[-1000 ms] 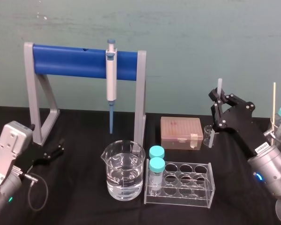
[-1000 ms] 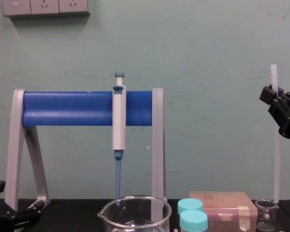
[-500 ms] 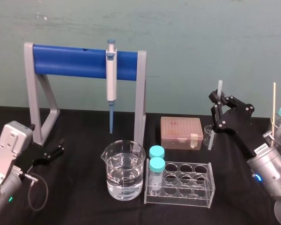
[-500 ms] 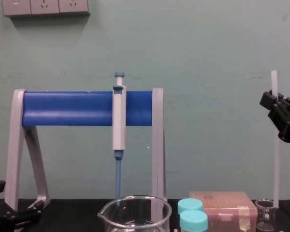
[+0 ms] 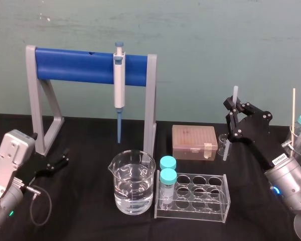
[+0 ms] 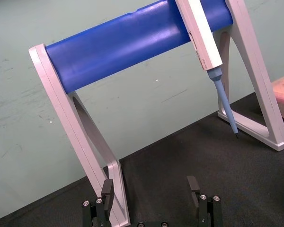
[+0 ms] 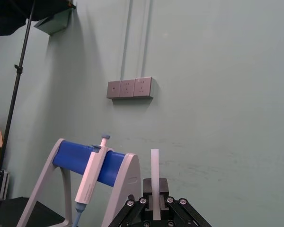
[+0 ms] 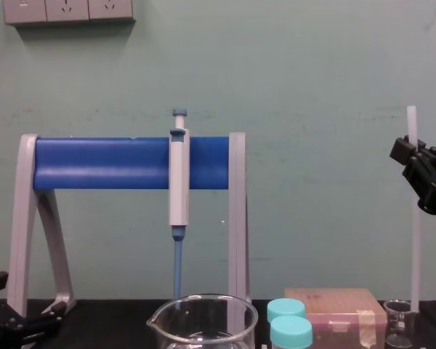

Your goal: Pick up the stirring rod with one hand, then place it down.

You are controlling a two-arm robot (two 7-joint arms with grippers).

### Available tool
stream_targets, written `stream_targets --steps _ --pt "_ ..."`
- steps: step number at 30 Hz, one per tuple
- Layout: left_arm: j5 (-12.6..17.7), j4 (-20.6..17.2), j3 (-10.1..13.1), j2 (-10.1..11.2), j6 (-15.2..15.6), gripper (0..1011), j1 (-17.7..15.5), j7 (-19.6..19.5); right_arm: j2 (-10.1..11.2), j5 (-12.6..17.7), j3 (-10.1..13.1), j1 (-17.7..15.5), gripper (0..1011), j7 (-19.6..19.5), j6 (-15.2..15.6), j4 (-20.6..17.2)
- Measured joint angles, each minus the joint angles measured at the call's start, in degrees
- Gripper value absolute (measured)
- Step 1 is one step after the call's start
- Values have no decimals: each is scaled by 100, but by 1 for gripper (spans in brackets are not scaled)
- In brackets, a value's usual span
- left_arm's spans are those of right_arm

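Desk [image 5: 90, 211]: a black surface carrying the glassware and racks.
Right pincer [image 5: 234, 109]: raised over the right rear of the desk and clenched on the stirring rod [image 8: 415, 254], high on its length, with a short stub standing above the fingers.
Left pincer [image 6: 151, 187]: parked low at the left side of the desk, fingers spread, gripping nothing.
Stirring rod: upright and barely tilted, most of it hanging below the grip.
Rod's handling: probably light and stiff, but smooth, thin and brittle. It could slip or swing in the grip, and snap if knocked sideways.
Rod's hold point: the high grip keeps the fingers away from the glassware. A hold nearer the middle would likely swing less.
Small beaker [image 8: 398, 321]: at the rod's lower end. I cannot tell whether the tip is inside or just beside it.
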Motion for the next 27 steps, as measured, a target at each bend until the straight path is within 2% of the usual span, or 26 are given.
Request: stream_targets --steps 27 --pt "0 0 0 0 0 1000 0 0 7 -4 -7 0 73 -12 -23 -6"
